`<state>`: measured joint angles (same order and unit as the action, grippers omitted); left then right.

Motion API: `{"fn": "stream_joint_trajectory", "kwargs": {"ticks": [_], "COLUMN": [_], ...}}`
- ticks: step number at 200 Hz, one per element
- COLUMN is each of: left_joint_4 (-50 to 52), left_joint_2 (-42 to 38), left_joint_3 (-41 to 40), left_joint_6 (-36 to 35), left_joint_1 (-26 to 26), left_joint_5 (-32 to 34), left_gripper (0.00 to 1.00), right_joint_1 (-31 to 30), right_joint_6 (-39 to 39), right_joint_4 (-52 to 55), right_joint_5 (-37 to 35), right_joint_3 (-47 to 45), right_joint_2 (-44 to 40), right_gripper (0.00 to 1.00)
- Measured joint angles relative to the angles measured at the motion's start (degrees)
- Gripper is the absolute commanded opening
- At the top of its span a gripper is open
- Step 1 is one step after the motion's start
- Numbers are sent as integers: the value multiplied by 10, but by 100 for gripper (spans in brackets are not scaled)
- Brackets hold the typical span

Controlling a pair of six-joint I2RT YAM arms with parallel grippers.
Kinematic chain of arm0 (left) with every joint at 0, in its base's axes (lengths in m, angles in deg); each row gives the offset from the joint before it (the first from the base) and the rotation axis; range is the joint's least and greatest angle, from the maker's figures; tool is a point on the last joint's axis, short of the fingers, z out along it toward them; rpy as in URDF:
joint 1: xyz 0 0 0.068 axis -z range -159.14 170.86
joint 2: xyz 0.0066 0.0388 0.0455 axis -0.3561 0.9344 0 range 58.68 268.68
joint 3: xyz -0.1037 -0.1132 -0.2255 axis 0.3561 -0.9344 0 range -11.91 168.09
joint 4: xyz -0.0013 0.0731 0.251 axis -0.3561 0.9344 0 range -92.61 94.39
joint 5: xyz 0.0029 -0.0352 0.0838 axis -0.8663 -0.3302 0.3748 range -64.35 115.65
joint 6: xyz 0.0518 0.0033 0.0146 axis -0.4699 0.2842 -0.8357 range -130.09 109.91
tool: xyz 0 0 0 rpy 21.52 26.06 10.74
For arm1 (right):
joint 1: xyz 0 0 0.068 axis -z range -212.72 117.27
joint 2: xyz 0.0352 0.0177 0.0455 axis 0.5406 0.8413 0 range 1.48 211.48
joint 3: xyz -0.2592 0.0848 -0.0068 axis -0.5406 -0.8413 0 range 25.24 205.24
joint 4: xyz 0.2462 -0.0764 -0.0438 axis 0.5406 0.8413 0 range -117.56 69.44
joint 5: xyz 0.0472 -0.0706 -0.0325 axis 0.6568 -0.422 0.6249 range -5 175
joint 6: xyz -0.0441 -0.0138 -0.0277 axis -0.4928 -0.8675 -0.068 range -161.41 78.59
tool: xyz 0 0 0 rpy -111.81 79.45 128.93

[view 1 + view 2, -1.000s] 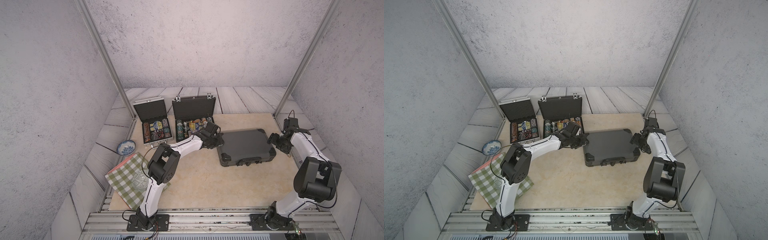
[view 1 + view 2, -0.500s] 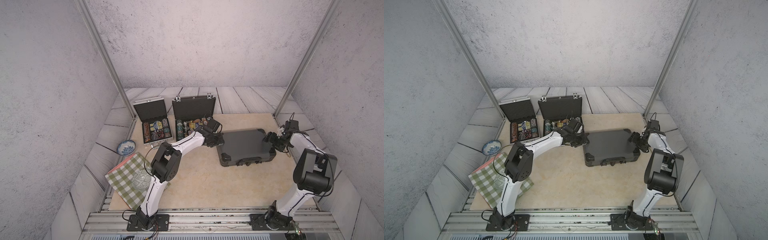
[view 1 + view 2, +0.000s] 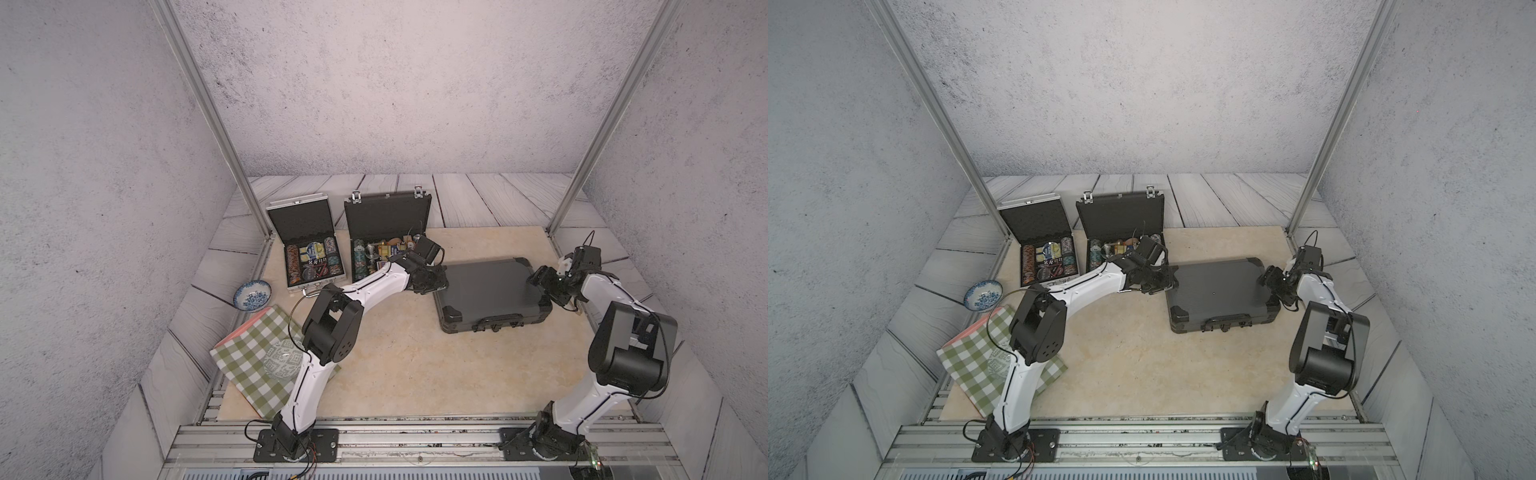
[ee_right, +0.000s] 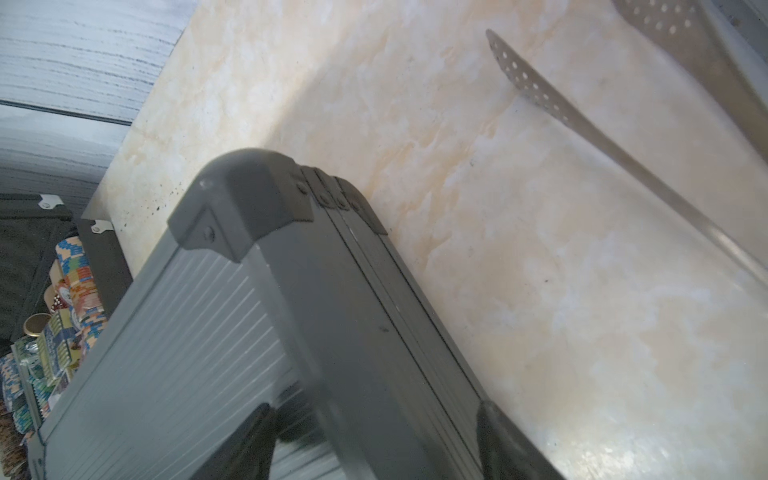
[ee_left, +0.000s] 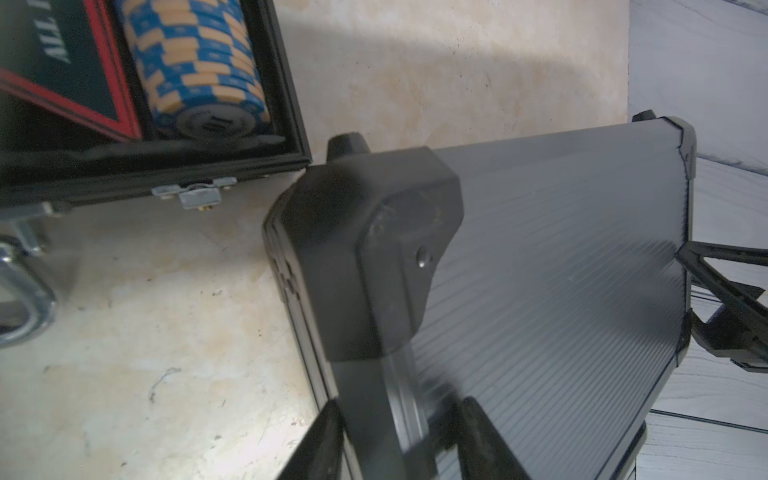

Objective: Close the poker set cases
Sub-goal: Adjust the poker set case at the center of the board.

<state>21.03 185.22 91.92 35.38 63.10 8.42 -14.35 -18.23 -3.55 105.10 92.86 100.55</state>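
The large ribbed black case [image 3: 490, 291] lies shut on the right half of the beige marbled surface [image 3: 395, 361], with its handle toward the near edge. The left pincer [image 3: 431, 283] straddles the case's left end with jaws apart; whether they press on it cannot be told. The right pincer [image 3: 544, 284] straddles the right end, jaws spread. Near the far left corner, the silver-framed chip case [image 3: 300, 220] and the larger black chip case [image 3: 386, 216] stand open, lids raised.
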Motion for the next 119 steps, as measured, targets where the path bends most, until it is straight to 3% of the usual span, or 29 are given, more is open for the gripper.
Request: {"fn": "stream_joint_trajectory", "kwargs": {"ticks": [56,119], "left_joint_4": [47,13], "left_joint_2": [20,10], "left_joint_3": [44,12], "left_joint_6": [-1,10], "left_joint_1": [0,0], "left_joint_5": [-6,-5], "left_gripper": [42,42], "right_joint_1": [6,25], "right_joint_6": [8,20], "right_joint_4": [-64,-40], "right_joint_5": [6,12], "right_joint_3": [-52,-61], "right_joint_2": [-26,-40], "right_gripper": [74,74]}}
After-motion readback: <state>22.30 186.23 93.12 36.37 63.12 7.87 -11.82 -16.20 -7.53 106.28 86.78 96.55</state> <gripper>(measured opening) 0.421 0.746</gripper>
